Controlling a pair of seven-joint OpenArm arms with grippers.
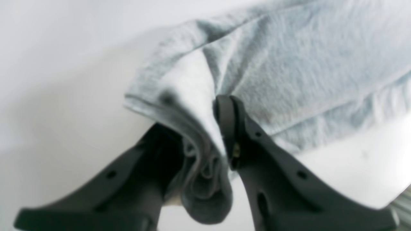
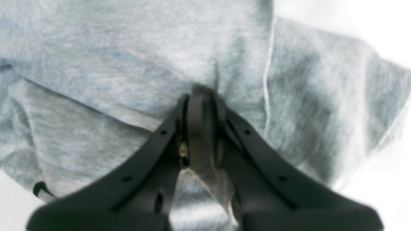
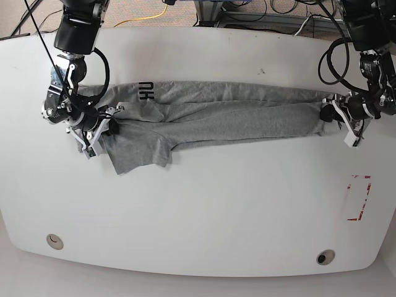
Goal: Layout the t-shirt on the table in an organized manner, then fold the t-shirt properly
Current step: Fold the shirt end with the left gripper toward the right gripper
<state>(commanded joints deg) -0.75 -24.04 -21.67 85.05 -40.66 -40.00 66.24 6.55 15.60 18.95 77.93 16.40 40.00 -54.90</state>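
Stretching across the far half: the t-shirt (image 3: 210, 114) is pulled into a long, narrow band running side to side on the counter (image 3: 204, 210), bunched and creased along its length.
Left gripper: the left gripper (image 3: 330, 112) is at the band's end on the base view's right; in its wrist view the left gripper (image 1: 205, 128) is closed down on a thick wad of folded hem, layers of fabric spilling out between the fingers (image 1: 229, 128).
Right gripper: the right gripper (image 3: 106, 125) is at the other end; up close the right gripper (image 2: 200, 106) is pinched tight on a thin fold of the t-shirt (image 2: 128, 64), almost no gap between the tips.
Loose part: a flap of shirt droops toward the near side just beside the right gripper, its corner lying flat on the counter.
Lettering: dark print (image 3: 145, 90) shows on the far edge of the band, near the right gripper's end.
Shirt edges: far edge fairly straight, near edge wavy; pretty blurry in both wrist views so can't read seams well.
Open room: the whole near half of the counter is bare white, apart from two round grommet holes (image 3: 325, 256) near the front edge and a red-taped rectangle (image 3: 357, 198) on the left gripper's side.
Far side: a broad strip of counter behind the shirt, then cables (image 3: 148, 13) past the edge.
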